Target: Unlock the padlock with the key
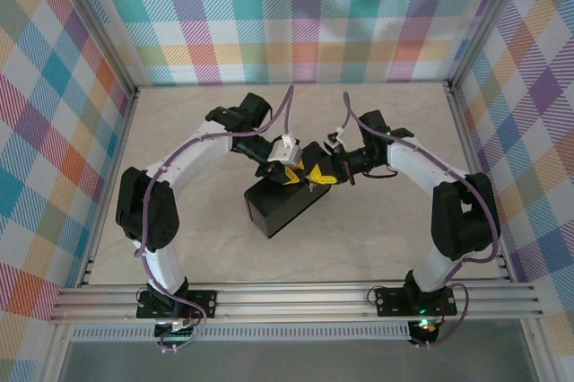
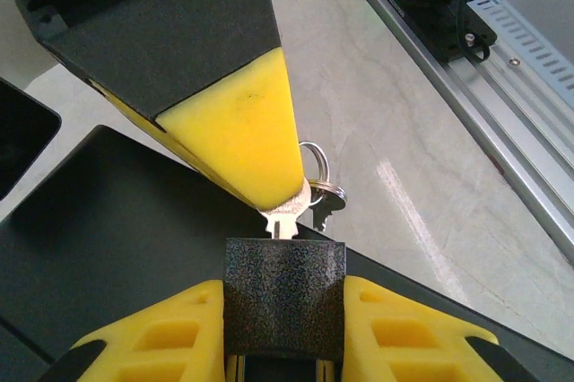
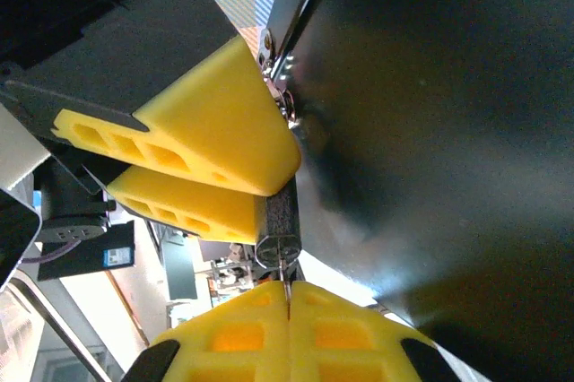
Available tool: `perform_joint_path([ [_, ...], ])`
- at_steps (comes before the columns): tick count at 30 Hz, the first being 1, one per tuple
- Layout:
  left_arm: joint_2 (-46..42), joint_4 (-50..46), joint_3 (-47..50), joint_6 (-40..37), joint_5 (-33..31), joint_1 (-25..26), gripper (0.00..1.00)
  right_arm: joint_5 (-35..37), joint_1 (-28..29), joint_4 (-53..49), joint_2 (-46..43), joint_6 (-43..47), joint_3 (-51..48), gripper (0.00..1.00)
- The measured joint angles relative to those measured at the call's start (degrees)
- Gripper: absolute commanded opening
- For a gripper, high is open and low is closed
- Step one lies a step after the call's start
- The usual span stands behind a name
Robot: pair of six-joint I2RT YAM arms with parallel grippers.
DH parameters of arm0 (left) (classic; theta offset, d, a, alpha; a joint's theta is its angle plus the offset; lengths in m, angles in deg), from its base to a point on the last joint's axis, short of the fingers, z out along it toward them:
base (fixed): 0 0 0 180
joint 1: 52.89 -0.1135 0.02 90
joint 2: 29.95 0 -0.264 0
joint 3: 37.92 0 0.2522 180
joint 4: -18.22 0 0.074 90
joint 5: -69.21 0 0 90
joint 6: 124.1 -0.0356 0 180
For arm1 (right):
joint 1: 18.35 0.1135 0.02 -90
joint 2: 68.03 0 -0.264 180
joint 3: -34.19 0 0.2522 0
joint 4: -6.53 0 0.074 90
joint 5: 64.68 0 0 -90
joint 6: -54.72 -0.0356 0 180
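padlock: black, textured body, clamped between the two yellow pads of the left gripper, whose jaws stand narrow, one on each flank of the body. we see it held above the dark top of the black box, near the middle of the table.

key: small, silvery, thin. its blade meets the end face of the padlock, in line with the body; how deep it sits we cannot tell. its head is pinched by the right gripper, whose jaws are pressed together with just the thin metal between them. from the left wrist we see one yellow finger of that gripper coming down over the head of the key.

key ring: wire loop through the key's head, hanging just beside the right gripper's finger.

second key: on the same ring, dangling free beside the first.

arms: from above, we note both bent inward, the two grippers nose to nose over the black box.
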Motion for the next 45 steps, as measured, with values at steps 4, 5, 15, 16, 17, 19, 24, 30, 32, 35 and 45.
perform_joint_path([
  [4,0.0,0.1,0.2,0.5,0.3,-0.5,0.27,0.8,1.0,2.9,-0.2,-3.7,0.0,0.01],
  [5,-0.1,0.0,0.2,0.7,0.3,-0.7,0.27,1.1,1.2,3.4,-0.2,-4.3,0.0,0.01],
  [15,-0.2,1.1,0.8,3.4,0.5,-0.9,0.26,5.1,1.8,2.7,-2.4,-4.5,1.0,0.32],
  [16,-0.2,1.7,1.0,3.8,0.7,-0.8,0.26,5.9,1.3,2.1,-2.9,-3.8,1.0,0.35],
  [17,-0.2,2.2,1.2,4.1,0.9,-0.7,0.26,6.4,0.7,1.7,-3.3,-3.4,1.0,0.37],
  [19,-0.2,3.1,1.4,4.6,1.2,-0.5,0.26,8.5,-0.7,0.7,-4.7,-1.8,1.0,0.38],
  [24,0.3,3.3,0.9,6.4,1.6,-0.4,0.26,16.2,-3.6,1.0,-10.1,2.6,0.4,0.45],
  [30,0.4,3.9,0.9,9.1,1.8,-0.5,0.26,22.5,-3.3,12.5,-18.7,15.9,-8.2,0.42],
  [32,0.4,3.9,0.9,9.5,1.7,-0.5,0.26,23.3,-3.3,20.5,-21.1,21.0,-14.5,0.38],
  [35,0.4,3.9,0.9,10.2,1.6,-0.4,0.26,21.5,-3.3,26.4,-20.6,26.4,-18.1,0.31],
  [45,0.3,4.3,0.9,11.2,1.3,-0.5,0.26,17.0,-2.0,23.2,-16.3,32.7,-9.2,0.09],
])
